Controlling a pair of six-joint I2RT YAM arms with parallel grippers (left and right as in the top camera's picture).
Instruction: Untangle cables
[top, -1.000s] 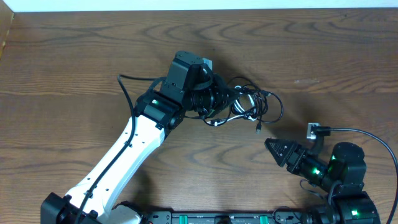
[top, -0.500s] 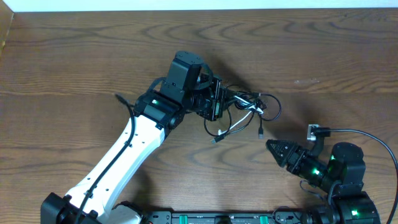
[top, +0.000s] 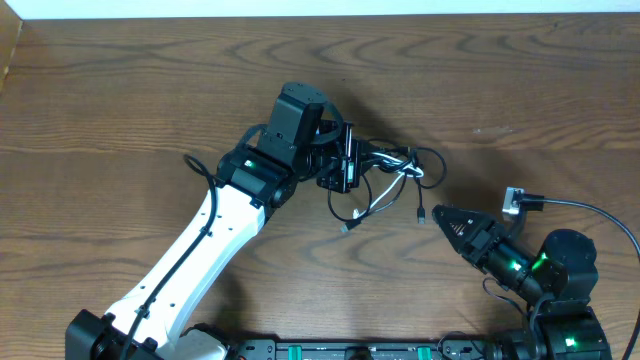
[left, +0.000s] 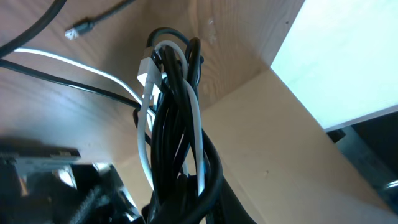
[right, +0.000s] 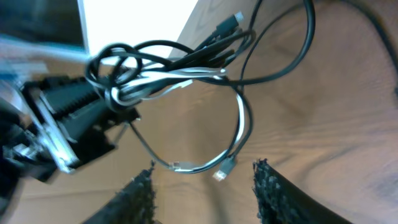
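The cables (top: 388, 163) are a knot of thin black cords and one white cord, held well above the wood table (top: 120, 90). My left gripper (top: 345, 168) is shut on the bundle's left end. In the left wrist view the cords (left: 177, 118) rise out of the shut left gripper (left: 186, 211). Loose loops and a plug (top: 422, 213) trail below the knot. My right gripper (top: 438, 215) stands open just right of that plug, touching nothing. In the right wrist view, the right gripper (right: 202, 183) has a white plug (right: 222, 175) lying just beyond its fingers, and the bundle (right: 168, 74) is farther off.
The table's back edge meets a white wall (top: 300, 8) at the top. The right arm's thick black wire (top: 590, 212) arcs over the table's right side. A black rail (top: 350, 350) runs along the front edge. Bare wood lies to the left and back.
My left gripper has turned the bundle, so the loops now hang lower and left. My right gripper has moved up toward the dangling plug, with its jaws narrower.
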